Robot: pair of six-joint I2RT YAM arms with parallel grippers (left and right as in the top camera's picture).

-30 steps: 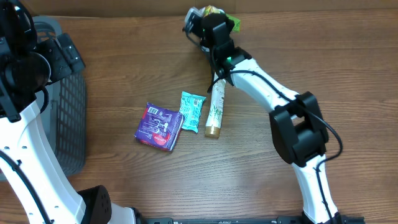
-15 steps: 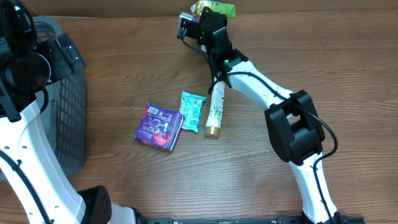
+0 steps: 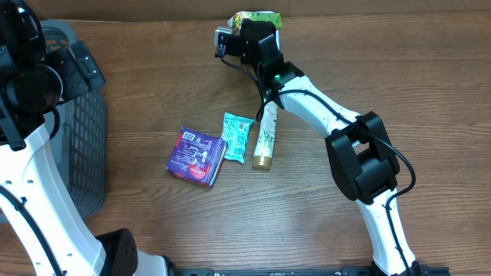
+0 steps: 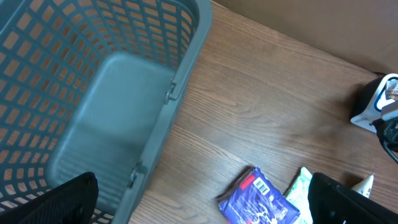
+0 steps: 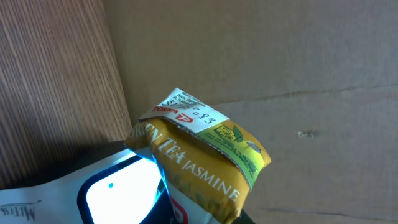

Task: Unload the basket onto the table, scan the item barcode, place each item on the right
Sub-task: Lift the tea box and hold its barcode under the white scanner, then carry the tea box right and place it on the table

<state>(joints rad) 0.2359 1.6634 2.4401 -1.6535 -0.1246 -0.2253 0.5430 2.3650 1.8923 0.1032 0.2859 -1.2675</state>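
1. Yellow-green tea packet [image 3: 257,17]: clamped in my closed right hand [image 3: 255,29] at the far edge of the surface [image 3: 307,215]; it has moved leftward in the last second.
2. White lit scanner [image 5: 118,186]: just beside the packet, so I judge presentation is under way; a barcode read is unconfirmed.
3. Left hand [image 4: 199,206]: wide open, empty, by the grey basket [image 4: 124,93].

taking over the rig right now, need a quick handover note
Left gripper: open, empty, over the grey basket.
Right gripper: shut on the jasmine tea packet, held at the table's far edge next to the lit white scanner.
Mid-table, side by side: purple packet, teal wrapper, tube.
Done: tea packet is up at the scanner.
Left: can't tell whether it has scanned, so check that. The other three probably follow.
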